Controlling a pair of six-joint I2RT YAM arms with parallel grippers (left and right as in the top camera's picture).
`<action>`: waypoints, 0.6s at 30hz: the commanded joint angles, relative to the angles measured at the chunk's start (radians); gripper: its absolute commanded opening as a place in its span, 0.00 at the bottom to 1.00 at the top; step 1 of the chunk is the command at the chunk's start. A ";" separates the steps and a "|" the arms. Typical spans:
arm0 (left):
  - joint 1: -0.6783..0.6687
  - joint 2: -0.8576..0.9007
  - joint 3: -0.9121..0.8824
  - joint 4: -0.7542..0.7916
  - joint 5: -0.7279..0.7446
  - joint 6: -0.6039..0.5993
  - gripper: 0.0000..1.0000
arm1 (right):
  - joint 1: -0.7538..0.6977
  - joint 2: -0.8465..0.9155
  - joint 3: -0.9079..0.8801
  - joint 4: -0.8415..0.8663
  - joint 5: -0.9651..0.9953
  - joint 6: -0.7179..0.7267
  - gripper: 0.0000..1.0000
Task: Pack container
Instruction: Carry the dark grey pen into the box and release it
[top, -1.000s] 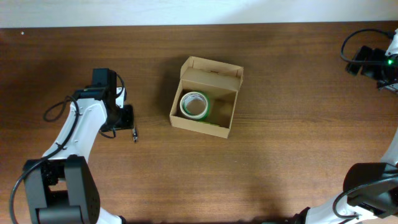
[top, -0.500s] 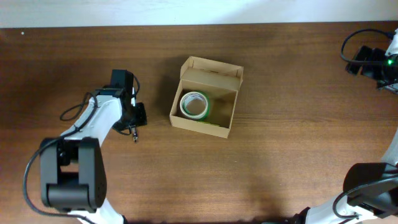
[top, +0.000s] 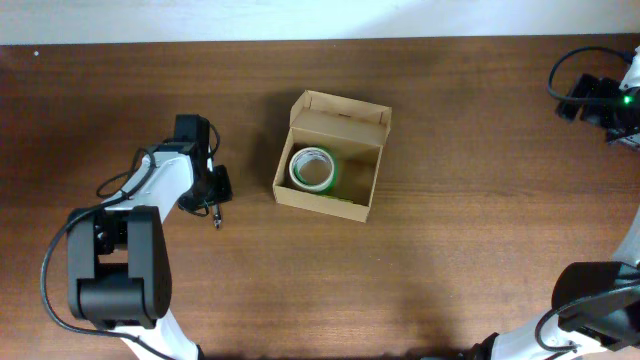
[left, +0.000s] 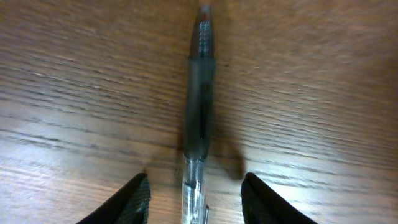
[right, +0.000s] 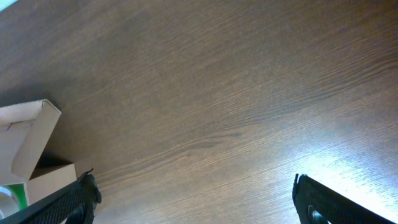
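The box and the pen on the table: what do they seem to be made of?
Box: plain tan cardboard, matte, with folded flaps. Pen: likely plastic, a see-through barrel and a dark, dull grip that may be rubber.

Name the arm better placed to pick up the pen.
Left. The left tool, open, straddles the pen beside the container; the right tool hangs far beyond the container.
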 joint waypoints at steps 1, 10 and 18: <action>0.003 0.039 -0.008 0.005 0.029 0.062 0.41 | 0.000 0.008 -0.003 0.001 -0.009 0.008 0.99; 0.003 0.045 -0.008 0.005 0.031 0.094 0.02 | 0.000 0.008 -0.003 0.001 -0.009 0.008 0.99; 0.003 0.026 0.080 -0.036 0.070 0.195 0.02 | 0.000 0.008 -0.003 0.001 -0.009 0.008 0.99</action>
